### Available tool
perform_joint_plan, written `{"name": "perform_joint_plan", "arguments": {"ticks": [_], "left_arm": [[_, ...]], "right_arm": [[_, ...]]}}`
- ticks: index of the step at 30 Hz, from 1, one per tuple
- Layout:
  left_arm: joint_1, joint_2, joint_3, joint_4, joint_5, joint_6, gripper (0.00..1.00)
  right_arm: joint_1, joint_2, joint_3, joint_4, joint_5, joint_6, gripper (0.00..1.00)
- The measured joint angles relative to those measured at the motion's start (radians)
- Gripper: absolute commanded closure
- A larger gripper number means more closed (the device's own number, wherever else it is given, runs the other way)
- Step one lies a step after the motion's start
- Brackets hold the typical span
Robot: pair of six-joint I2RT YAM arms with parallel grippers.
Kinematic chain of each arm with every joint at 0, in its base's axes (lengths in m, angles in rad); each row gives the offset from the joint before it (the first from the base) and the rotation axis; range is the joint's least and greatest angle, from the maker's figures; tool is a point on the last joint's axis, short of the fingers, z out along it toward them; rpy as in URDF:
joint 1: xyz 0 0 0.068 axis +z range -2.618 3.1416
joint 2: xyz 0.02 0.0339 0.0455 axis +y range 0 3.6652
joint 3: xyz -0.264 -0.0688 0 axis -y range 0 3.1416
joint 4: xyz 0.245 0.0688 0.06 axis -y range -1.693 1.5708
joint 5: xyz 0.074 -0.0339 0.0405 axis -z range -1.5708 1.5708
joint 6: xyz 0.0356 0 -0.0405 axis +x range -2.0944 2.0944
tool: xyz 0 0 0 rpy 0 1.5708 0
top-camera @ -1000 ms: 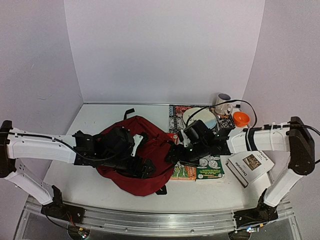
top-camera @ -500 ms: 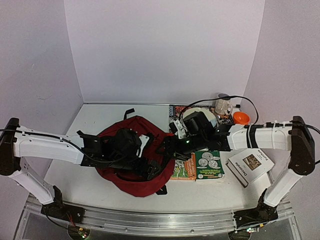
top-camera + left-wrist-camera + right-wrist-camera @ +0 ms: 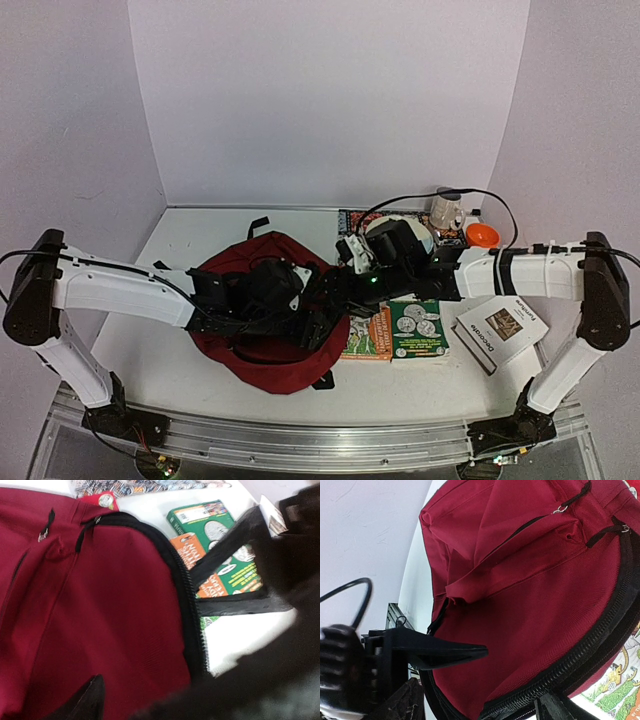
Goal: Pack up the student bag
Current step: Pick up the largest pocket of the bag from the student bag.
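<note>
The student bag (image 3: 250, 345) lies flat on the table, dark red, with its black zipper (image 3: 187, 605) running along its right edge. My left gripper (image 3: 318, 322) reaches across the bag to that edge. In the left wrist view its fingers stand apart over the red fabric (image 3: 100, 605) and zipper, one tip (image 3: 92, 695) at the bottom left, the other a dark blur. My right gripper (image 3: 332, 288) meets the same edge from the right. It is open, its fingers (image 3: 465, 652) either side of the zipper rim (image 3: 580, 660).
An orange book (image 3: 368, 335) and a green book (image 3: 420, 330) lie just right of the bag, with a white book (image 3: 500, 333) further right. Behind them stand a plate (image 3: 385, 228), a mug (image 3: 446, 212) and an orange bowl (image 3: 482, 237). A black finger of my right gripper shows over the books.
The left gripper slid right across the bag to its zipper edge and its jaws narrowed somewhat. The right gripper barely moved, staying at the bag's rim.
</note>
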Motion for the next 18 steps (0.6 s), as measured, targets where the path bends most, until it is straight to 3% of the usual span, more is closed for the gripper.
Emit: {"name": "perform_joint_plan", "arguments": {"ticks": [2,4,10,18], "left_arm": [[0.000,0.013,0.000,0.001,-0.002,-0.008,0.84],[0.000,0.015,0.000,0.000,-0.015,-0.015,0.98],[0.013,-0.034,0.000,-0.049,-0.082,-0.009,1.00],[0.113,-0.146,0.000,-0.131,-0.124,0.033,1.00]], "right_arm": [[0.000,0.000,0.000,0.001,0.009,0.000,0.23],[0.000,0.000,0.000,0.001,0.024,0.001,0.22],[0.000,-0.007,-0.010,-0.002,0.078,0.001,0.20],[0.000,-0.025,-0.032,-0.035,0.169,-0.004,0.20]]}}
